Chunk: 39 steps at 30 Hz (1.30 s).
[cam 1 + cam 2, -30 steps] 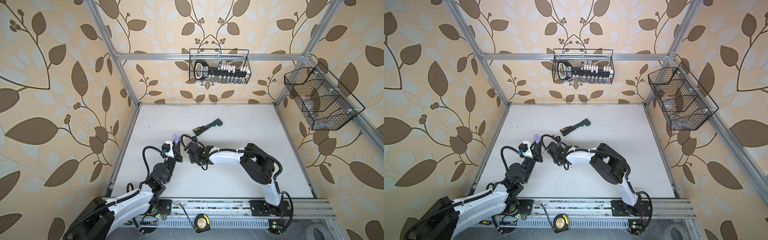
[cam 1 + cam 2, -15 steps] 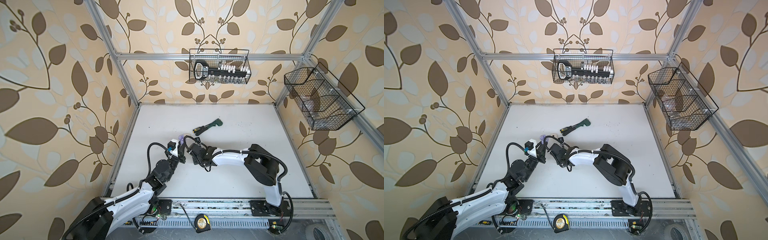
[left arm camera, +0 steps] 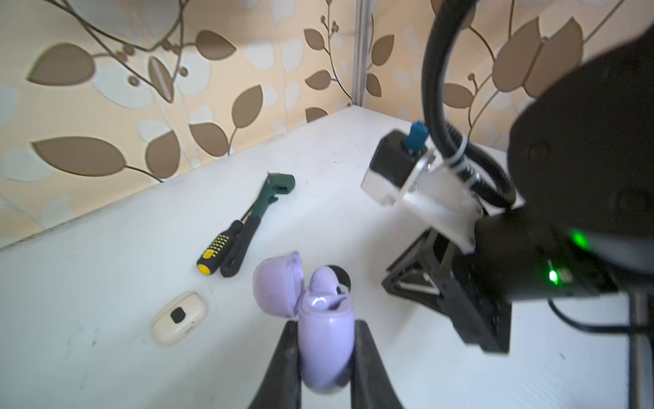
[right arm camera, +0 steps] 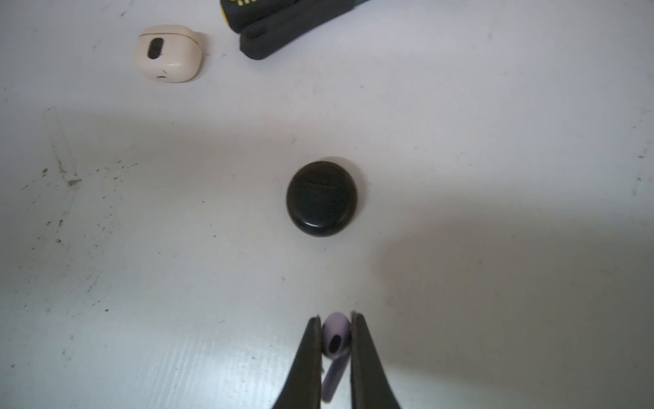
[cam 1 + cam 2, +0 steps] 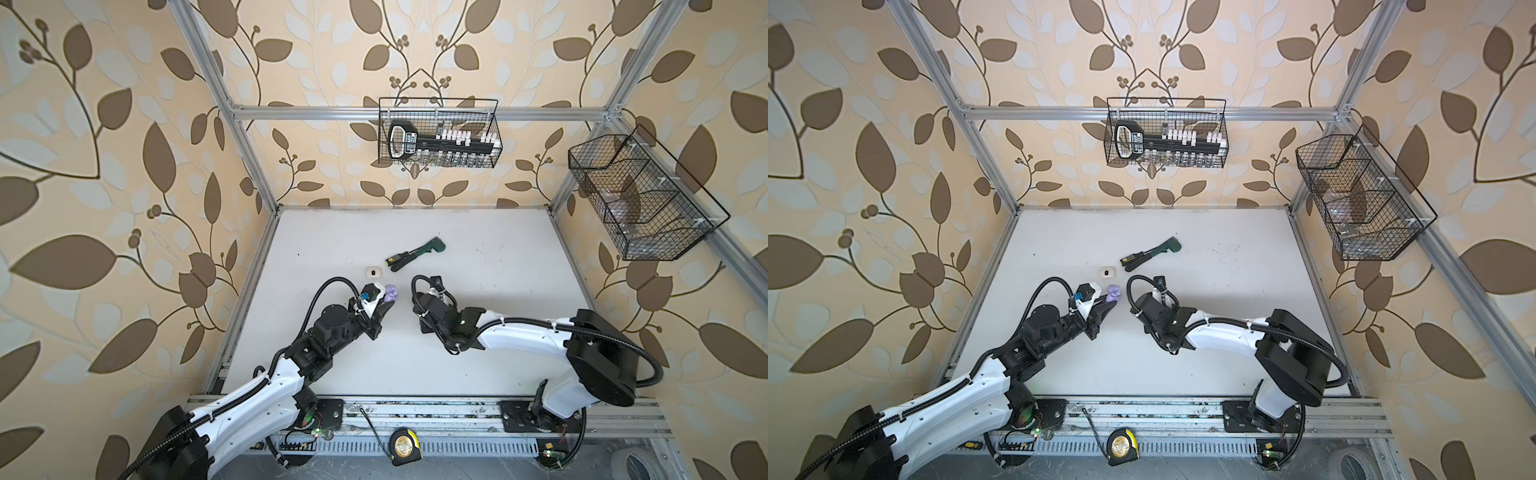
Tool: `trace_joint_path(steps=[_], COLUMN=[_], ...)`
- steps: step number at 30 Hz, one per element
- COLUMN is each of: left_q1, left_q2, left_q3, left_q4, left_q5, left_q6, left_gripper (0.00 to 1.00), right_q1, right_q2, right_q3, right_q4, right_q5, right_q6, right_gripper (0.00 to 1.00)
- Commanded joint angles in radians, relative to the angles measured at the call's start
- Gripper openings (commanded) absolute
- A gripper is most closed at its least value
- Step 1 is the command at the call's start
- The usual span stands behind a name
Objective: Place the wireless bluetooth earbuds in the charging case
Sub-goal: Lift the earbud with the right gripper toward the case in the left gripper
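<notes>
**Lilac earbud pinched, its case held open**

A smooth, stemmed lilac earbud [image 4: 335, 340] is clamped between the right fingers [image 4: 366, 357], over the white bench [image 4: 141, 248]. The left fingers [image 3: 285, 357] grip a glossy, rounded lilac case [image 3: 327, 329] with its lid hinged open and one lilac bud [image 3: 323, 279] standing inside. A round black case [image 4: 322, 198] and a cream case [image 4: 168, 53] lie closed on the bench. Both arms reach inward, their wrists apart.

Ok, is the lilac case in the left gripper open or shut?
Open. The left wrist view shows the lilac case, held in the left gripper, with its lid hinged back.
</notes>
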Motion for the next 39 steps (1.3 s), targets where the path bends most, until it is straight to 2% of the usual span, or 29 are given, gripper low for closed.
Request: trace_joint_path(steps=[1, 7, 15, 24, 39], left_q1=[0.005, -0.011, -0.071, -0.168, -0.233], left_q2=[0.012, 0.158, 0.278, 0.362, 0.445], left_q3=[-0.059, -0.068, -0.070, -0.031, 0.066], left_q4=[0.125, 0.186, 0.275, 0.307, 0.286], left_q5=[0.145, 0.246, 0.267, 0.238, 0.163], left_q6=[0.062, 0.144, 0.189, 0.231, 0.197], left_gripper=[0.00, 0.00, 0.00, 0.00, 0.00], right_q1=[-0.008, -0.007, 0.024, 0.119, 0.194], right_q2=[-0.063, -0.144, -0.246, -0.334, -0.413], right_q3=[-0.056, -0.119, -0.159, -0.160, -0.210], right_q4=[0.025, 0.017, 0.011, -0.029, 0.008], right_q5=[0.096, 0.142, 0.193, 0.254, 0.320], right_q6=[0.048, 0.083, 0.103, 0.137, 0.199], right_gripper=[0.13, 0.12, 0.13, 0.13, 0.13])
